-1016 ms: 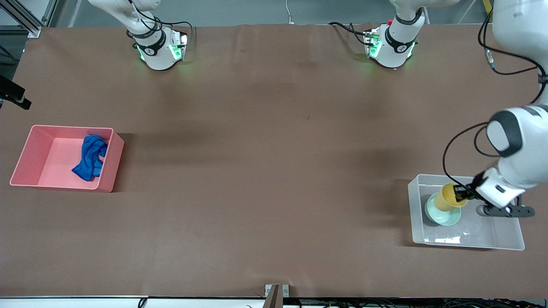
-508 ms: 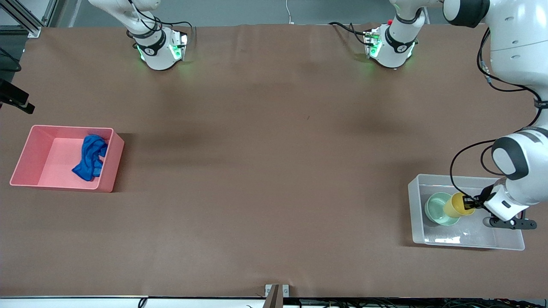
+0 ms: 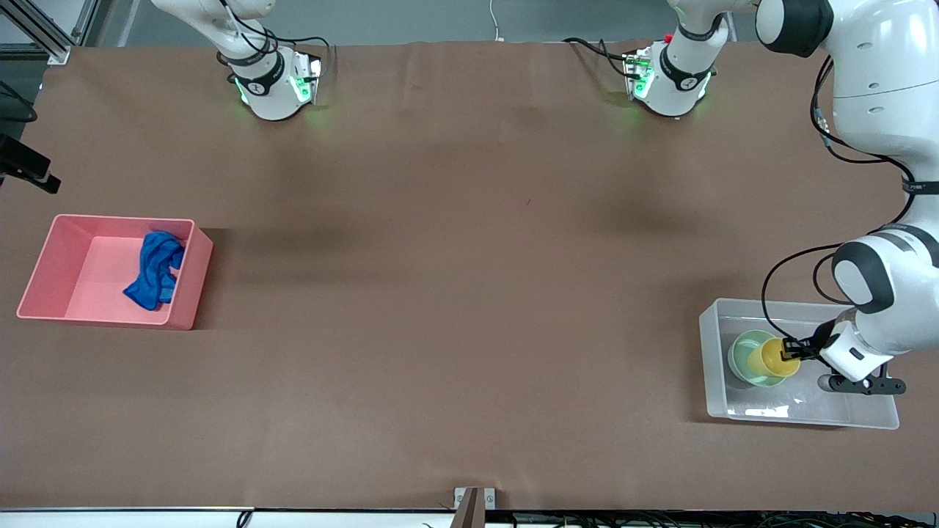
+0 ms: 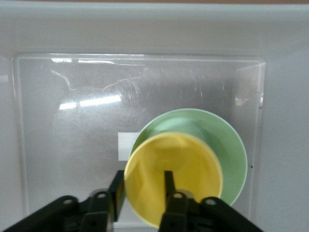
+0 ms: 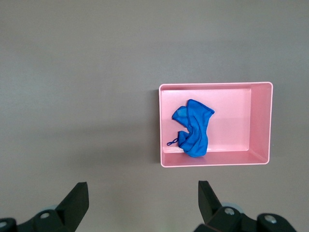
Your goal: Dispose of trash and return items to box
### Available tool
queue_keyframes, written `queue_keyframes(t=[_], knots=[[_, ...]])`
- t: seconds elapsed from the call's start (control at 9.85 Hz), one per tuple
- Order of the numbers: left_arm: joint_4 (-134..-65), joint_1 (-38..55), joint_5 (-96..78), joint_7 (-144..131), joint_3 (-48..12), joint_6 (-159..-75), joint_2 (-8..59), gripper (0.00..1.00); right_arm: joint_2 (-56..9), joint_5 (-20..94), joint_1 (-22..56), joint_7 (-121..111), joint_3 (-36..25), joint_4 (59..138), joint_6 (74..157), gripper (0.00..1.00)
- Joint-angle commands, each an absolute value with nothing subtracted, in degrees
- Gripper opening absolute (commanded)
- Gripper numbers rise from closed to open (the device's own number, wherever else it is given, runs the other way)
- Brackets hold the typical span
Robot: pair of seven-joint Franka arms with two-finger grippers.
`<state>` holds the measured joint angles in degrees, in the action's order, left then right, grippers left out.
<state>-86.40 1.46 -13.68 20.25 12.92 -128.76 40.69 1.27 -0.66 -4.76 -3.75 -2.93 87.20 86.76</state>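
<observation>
**Asker:** At the left arm's end of the desk (image 3: 469,293), what is happening?

**Describer:** The left tool (image 3: 792,351) reaches into the clear plastic box (image 3: 873,418). Its two fingers (image 4: 169,181) straddle the rim of the yellow cup (image 3: 772,357), one inside, one outside. The cup sits in the mint-green bowl (image 3: 742,359), which rests on the box floor. The fingers are opening to let go of the rim.

**Asker:** Which step is this?

**Describer:** Likely the last one: setting the cup down in the box. The next move calls for the fingers to part fully and lift straight up, so the cup is not dragged or tipped.

**Asker:** And the trash?

**Describer:** The blue cloth rag (image 3: 155,270) lies crumpled in the pink bin (image 3: 44,312) at the right arm's end of the desk, well apart from the box.

**Asker:** The other arm?

**Describer:** The right tool (image 5: 142,203) waits, fingers spread wide and empty, hanging high over the desk beside the pink bin.
</observation>
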Motion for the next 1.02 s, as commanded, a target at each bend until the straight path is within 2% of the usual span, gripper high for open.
queue_keyframes(t=[0.0,0.2,0.41,0.61,0.71,0.91], knots=[[-87.88,1.67,-14.50,21.71,13.18,-127.89,37.82,0.97,2.11,-0.88,-5.45,-4.22,-2.37,87.89,86.49,1.00],[-92.95,1.84,-14.07,21.79,13.10,-126.39,28.53,0.99,2.11,-0.97,-5.54,-4.22,-2.37,87.89,86.48,1.00],[-104.61,3.59,-14.06,21.45,12.83,-126.39,14.14,0.99,2.11,-0.97,-5.54,-4.22,-2.37,87.89,86.49,1.00],[-112.99,3.34,-10.32,20.31,10.13,-126.30,2.69,0.99,2.02,-0.88,-5.45,-4.04,-2.46,87.89,86.48,1.00],[-113.72,3.25,-5.76,18.21,9.24,-121.51,-1.89,1.00,2.02,-0.97,-5.45,-3.96,-2.46,87.80,86.48,1.00],[-110.50,3.34,-4.75,14.70,6.52,-113.40,-5.44,1.00,2.02,-1.14,-5.45,-3.87,-2.46,86.23,86.49,1.00]])
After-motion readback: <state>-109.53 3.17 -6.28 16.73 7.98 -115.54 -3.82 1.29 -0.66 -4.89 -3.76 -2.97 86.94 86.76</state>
